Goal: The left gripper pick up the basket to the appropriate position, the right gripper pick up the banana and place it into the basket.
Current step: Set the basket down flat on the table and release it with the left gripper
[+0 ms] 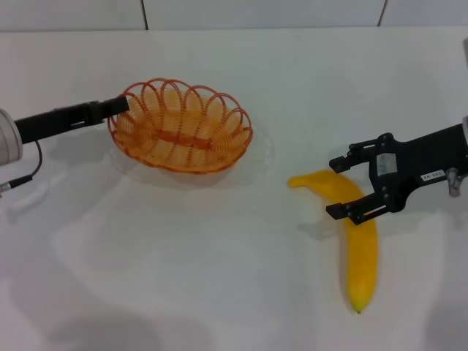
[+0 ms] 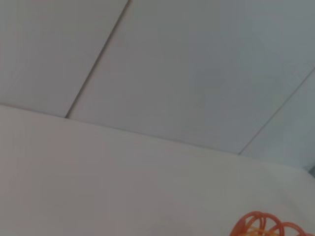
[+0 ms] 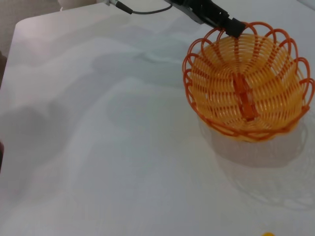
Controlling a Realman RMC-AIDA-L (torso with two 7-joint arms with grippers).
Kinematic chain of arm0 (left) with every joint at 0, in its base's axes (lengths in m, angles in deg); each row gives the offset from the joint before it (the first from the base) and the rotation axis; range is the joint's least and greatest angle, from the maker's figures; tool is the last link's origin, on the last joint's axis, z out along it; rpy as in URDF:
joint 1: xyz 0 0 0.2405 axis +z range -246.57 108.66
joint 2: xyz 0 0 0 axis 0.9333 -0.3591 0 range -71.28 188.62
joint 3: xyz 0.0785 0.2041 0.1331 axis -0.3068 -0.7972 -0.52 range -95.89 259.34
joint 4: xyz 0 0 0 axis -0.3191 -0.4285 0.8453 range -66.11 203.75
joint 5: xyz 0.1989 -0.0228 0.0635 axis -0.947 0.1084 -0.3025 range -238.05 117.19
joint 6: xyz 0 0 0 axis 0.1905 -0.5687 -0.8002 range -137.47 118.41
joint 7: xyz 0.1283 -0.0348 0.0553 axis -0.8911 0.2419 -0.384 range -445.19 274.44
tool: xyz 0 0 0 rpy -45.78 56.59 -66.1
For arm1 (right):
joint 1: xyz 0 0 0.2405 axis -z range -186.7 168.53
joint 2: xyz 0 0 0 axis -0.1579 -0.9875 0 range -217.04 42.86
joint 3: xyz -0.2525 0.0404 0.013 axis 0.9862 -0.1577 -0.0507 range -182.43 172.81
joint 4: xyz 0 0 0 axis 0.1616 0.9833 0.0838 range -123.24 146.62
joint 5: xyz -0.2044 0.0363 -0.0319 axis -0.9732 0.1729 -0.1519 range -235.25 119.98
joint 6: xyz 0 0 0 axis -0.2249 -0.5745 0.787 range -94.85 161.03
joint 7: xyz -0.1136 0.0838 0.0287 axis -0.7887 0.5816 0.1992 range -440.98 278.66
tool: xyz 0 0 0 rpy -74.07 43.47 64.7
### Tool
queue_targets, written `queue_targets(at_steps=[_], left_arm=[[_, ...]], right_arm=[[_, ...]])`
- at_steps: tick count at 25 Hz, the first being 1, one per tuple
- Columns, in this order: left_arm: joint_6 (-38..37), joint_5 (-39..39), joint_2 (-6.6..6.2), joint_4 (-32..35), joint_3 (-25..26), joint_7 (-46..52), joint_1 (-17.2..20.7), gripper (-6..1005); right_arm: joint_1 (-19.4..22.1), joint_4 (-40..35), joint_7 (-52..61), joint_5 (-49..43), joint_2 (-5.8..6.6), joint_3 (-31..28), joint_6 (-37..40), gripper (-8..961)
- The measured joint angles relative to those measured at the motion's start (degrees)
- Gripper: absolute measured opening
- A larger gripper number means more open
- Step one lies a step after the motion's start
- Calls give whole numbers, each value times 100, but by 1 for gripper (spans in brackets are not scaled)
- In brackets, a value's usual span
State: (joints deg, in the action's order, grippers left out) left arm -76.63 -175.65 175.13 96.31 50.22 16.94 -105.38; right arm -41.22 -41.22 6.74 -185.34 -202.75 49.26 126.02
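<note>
Basket (image 1: 180,127) empty, rim clamped by left gripper (image 1: 117,106); right gripper (image 1: 349,187) spread over banana (image 1: 356,245).

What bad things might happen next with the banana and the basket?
The black left gripper grips only the looped edge of the shallow orange woven basket, which looks lifted above its shadow, so it might tilt or slip free.

The black right gripper is open above the smooth yellow curved banana near its stem end, not its middle. If it closes there, the long free end might swing or slide out.

The basket is shallow, so a dropped banana might roll off onto the white table.
</note>
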Motion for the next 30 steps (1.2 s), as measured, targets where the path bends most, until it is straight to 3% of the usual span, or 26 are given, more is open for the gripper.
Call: queue_targets(at_steps=[30], left_arm=[[162,360,-1,-500,13,-335,68,143]], right_arm=[[-13,0,7,0,0,19,15,860]])
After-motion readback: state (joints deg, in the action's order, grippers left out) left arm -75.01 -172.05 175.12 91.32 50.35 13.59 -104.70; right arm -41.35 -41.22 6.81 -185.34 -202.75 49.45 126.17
